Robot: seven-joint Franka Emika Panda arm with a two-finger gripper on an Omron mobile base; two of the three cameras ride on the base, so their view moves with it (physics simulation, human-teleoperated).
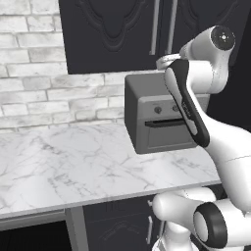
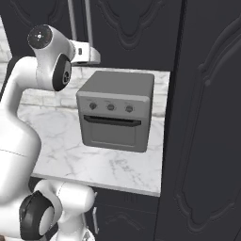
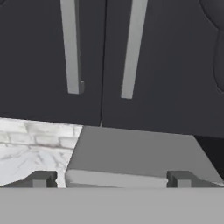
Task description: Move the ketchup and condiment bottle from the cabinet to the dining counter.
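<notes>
The fingertips (image 3: pixel 39 178) stand wide apart with nothing between them; the gripper (image 3: pixel 111 179) is empty and looks over the flat top of the grey toaster oven (image 3: pixel 135 151) toward the cabinet (image 3: pixel 35 57) above it. Both cabinet doors are shut, their two silver bar handles (image 3: pixel 72 48) hanging side by side just either side of the door seam; the gripper sits near them but touches neither. In the left base view the arm (image 1: pixel 188 105) reaches up in front of the toaster oven, its hand raised close under the cabinet's lower edge.

The ketchup and the condiment bottle are presumably behind those closed doors, so their exact places cannot be told. The marble counter (image 1: pixel 73 162) under the cabinet, against the brick wall (image 1: pixel 29 73), carries the oven.

By this showing the task is barely begun: no door is open, no bottle is in hand, nothing has been delivered; what remains is opening the cabinet, taking each bottle, and carrying both to the dining counter.
</notes>
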